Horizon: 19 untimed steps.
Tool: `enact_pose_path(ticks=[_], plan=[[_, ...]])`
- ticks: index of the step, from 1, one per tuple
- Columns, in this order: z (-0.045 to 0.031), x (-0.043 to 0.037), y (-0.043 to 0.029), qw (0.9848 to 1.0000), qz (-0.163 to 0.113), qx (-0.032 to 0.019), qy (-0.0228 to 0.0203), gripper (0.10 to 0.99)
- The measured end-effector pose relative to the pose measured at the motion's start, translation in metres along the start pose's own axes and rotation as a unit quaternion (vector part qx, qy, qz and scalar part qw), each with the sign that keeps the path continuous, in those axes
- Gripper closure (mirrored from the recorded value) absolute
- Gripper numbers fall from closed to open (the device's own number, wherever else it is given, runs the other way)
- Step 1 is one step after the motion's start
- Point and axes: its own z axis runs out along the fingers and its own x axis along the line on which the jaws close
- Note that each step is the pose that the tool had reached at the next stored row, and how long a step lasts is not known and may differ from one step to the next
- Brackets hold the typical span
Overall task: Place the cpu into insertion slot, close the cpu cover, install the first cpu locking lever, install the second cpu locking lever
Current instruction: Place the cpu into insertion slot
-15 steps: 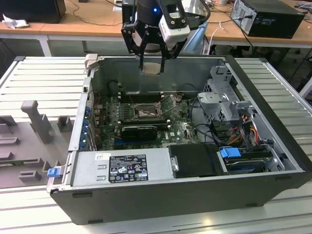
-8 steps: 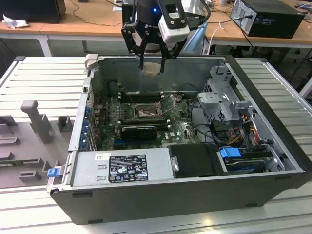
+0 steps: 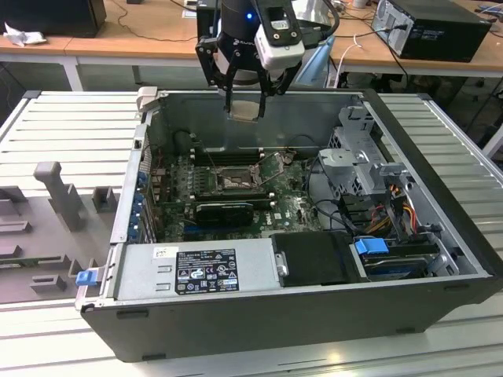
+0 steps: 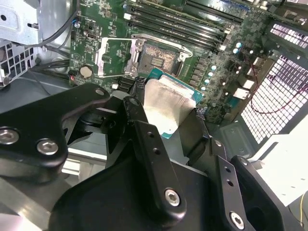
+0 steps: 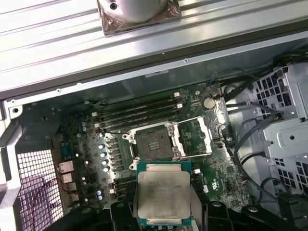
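Workshop benches [image 3: 157,41] behind open black tower case [image 3: 314,318] | black gripper [image 3: 244,108] fingers [image 3: 229,96] pinched silver-grey square cpu [image 3: 245,111], exterior view's upper centre, well above black-rimmed insertion slot [image 3: 234,181] | risk judged: tilted seating might bend pins

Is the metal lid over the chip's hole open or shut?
Open. The cpu cover lies swung aside, leaving the insertion slot bare. The claw holds the cpu.
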Motion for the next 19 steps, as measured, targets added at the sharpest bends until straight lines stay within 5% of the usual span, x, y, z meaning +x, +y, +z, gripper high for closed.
enact_pose_path(ticks=[19], plan=[[0.0,0.0,0.0,0.9999,0.016,-0.0003,-0.0015,0.557]])
